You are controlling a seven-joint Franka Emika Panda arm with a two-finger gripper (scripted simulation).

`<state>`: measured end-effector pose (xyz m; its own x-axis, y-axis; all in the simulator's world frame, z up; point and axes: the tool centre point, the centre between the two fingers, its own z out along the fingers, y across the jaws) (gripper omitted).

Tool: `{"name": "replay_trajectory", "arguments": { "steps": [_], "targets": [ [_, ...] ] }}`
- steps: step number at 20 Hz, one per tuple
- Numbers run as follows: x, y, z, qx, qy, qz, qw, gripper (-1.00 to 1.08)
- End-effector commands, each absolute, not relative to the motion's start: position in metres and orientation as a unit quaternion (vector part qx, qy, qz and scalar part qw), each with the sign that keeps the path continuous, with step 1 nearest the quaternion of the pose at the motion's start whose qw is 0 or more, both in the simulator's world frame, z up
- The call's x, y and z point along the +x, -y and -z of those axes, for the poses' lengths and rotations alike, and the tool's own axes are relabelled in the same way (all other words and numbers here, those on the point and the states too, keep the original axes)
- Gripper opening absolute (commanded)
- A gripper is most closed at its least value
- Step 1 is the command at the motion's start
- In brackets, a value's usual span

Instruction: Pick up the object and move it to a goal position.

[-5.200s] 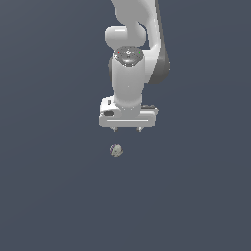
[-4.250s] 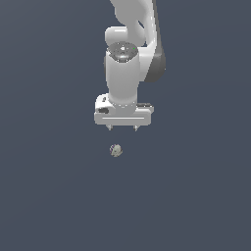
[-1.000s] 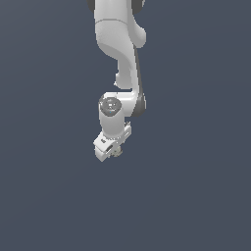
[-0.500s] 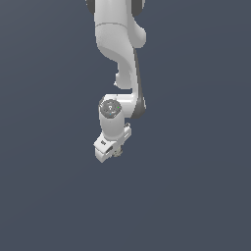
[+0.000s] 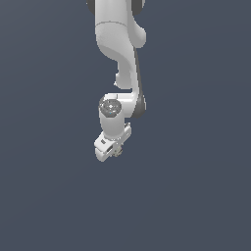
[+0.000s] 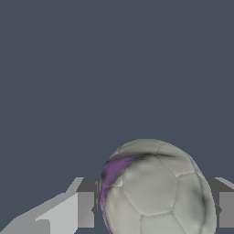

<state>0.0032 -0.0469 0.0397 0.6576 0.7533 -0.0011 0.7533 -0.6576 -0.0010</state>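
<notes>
On my wrist feed the jaws are clenched on the object [image 6: 153, 189]: a grey finger [image 6: 86, 203] presses against one flank of it and the second finger [image 6: 226, 209] sits at the opposite flank, with no gap that I can make out on either side. The object fills most of the space between them, a roundish off-white ball with faint panel-like seams, darker mottling and a purple smear along the edge nearest the first finger. Behind it I see only flat dark grey-blue ground, with nothing else lying on it. Switching to the exterior view, the gripper [image 5: 116, 151] hangs at the end of the white arm [image 5: 121, 46], tilted so that its tip points down. From this camera the ball itself is small, but I can pick it out as a pale greyish blob at the fingertip end. The wrist joint with its round grey cap [image 5: 111, 106] sits just above the gripper, and the arm rises from there to the upper edge of the picture. The tabletop [image 5: 196, 186] around is a plain uniform dark surface.
</notes>
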Motion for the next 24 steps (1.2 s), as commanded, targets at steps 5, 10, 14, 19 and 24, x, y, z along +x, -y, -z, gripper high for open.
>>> {"name": "replay_trajectory", "arguments": {
  "steps": [5,10,14,19,24],
  "targets": [
    [-0.001,0.041,-0.061,-0.910,0.414,0.000,-0.001,-1.00],
    [-0.007,0.032,-0.092,-0.910,0.414,0.000,-0.001,-1.00],
    [-0.015,0.022,-0.127,-0.910,0.414,0.000,-0.001,-1.00],
    [-0.026,0.007,-0.181,-0.910,0.414,0.000,-0.001,-1.00],
    [-0.037,-0.010,-0.240,-0.910,0.415,0.000,-0.001,-1.00]
  ]
}}
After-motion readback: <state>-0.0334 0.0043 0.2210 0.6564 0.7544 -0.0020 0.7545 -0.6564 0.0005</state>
